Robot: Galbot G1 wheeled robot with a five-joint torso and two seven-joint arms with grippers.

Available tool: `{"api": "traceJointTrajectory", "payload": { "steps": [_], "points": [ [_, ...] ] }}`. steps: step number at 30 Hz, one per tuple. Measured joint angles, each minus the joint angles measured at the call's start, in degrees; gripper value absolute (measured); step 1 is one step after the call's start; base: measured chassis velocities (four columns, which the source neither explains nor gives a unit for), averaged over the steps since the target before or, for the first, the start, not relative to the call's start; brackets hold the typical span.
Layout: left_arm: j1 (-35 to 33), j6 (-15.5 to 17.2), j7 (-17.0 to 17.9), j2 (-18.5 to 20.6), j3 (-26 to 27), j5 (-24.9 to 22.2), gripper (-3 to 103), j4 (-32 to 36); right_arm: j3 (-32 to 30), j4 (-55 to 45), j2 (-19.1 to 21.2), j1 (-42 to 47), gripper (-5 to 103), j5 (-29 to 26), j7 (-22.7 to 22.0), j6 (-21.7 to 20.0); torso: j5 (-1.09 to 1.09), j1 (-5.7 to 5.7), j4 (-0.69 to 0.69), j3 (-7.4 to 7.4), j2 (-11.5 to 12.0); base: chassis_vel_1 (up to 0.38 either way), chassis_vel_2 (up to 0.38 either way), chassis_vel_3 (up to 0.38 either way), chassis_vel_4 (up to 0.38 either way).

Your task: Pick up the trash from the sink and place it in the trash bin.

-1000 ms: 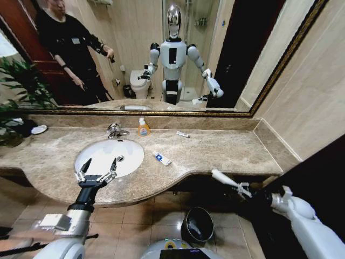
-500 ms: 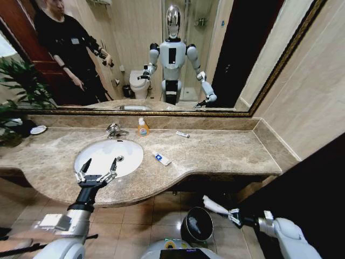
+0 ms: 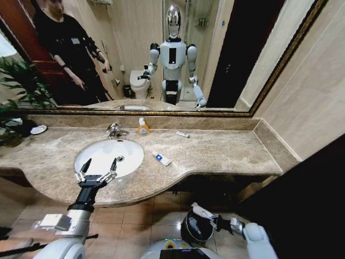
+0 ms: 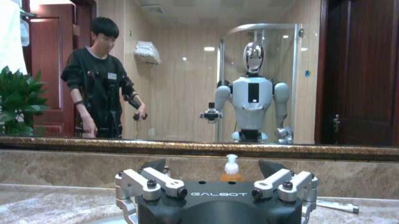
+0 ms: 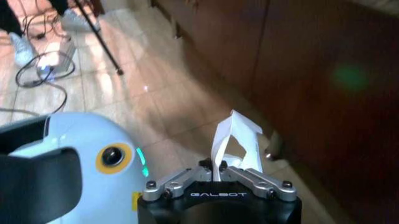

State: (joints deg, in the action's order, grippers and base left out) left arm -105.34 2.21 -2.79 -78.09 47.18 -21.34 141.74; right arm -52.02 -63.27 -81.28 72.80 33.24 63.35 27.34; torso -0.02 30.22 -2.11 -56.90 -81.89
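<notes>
Where closed, right pincer (image 5: pixel 219 167) on flat white packet (image 5: pixel 236 140)

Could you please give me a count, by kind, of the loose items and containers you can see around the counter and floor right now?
Trash pieces: 3, namely the white-and-blue packet on the counter, the tiny white tube near the mirror, and the flat white packet in the right end effector
Soap bottle: 1
Trash bin: 1
Total: 5

Trash bin (image 3: pixel 195 226) partly behind the flat white packet (image 3: pixel 198 209); tiny white tube's (image 3: pixel 183 134) markings illegible.
</notes>
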Motion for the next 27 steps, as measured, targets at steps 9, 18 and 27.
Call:
{"api": "traceJointTrajectory", "payload": {
  "steps": [9, 18, 27],
  "points": [
    [0.0, 0.0, 0.0, 0.0, 0.0, 0.0, 100, 0.0, 1.8, 3.0, -1.1, 0.4, 10, 1.2, -3.3, 2.2, 0.01, 0.00, 0.00, 0.00, 0.0, 0.000, 0.000, 0.000, 0.000],
    [0.0, 0.0, 0.0, 0.0, 0.0, 0.0, 100, 0.0, 2.9, 2.7, -1.3, 0.0, 41, 0.6, -3.1, 1.4, 0.02, 0.00, 0.00, 0.00, 0.0, 0.000, 0.000, 0.000, 0.000],
    [0.0, 0.0, 0.0, 0.0, 0.0, 0.0, 100, 0.0, 3.5, 2.0, -0.3, 0.1, 74, 0.1, -1.7, 1.4, 0.01, 0.00, 0.00, 0.00, 0.0, 0.000, 0.000, 0.000, 0.000]
  ]
}}
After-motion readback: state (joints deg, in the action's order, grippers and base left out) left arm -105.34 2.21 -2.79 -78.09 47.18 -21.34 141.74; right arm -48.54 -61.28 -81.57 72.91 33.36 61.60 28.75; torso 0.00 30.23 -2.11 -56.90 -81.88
